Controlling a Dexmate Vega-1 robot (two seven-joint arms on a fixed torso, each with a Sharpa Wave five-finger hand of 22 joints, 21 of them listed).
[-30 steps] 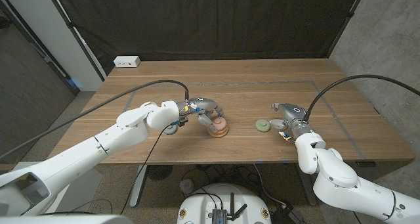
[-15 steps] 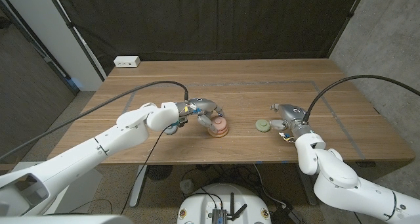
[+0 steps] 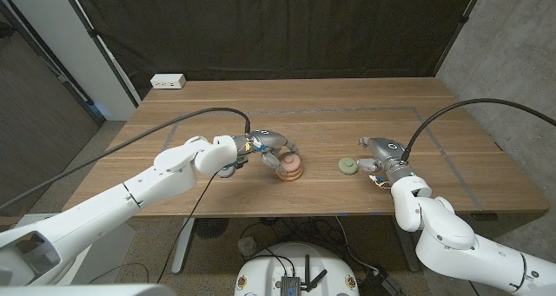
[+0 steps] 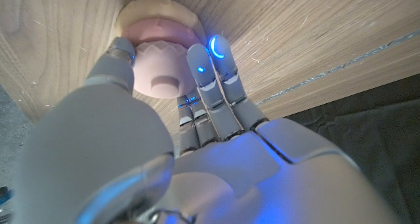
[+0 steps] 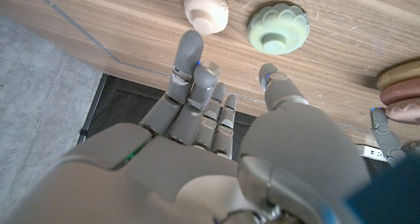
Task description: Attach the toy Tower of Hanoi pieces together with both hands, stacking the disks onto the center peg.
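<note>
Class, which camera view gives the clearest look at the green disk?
The right wrist view: the green disk lies unobstructed on the wood, its scalloped rim and centre hub plain. The head view shows it only as a small green spot beside the right hand.

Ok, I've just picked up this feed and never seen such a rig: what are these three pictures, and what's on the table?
It is a two-armed robot with fingered hands at a wooden table. The wide picture looks down from its head; the other two look along the palm of each hand from wrist cameras. The left hand grips the pink disk on top of the stack. The right hand is open, holding nothing, near a loose green disk and a small cream piece.
</note>
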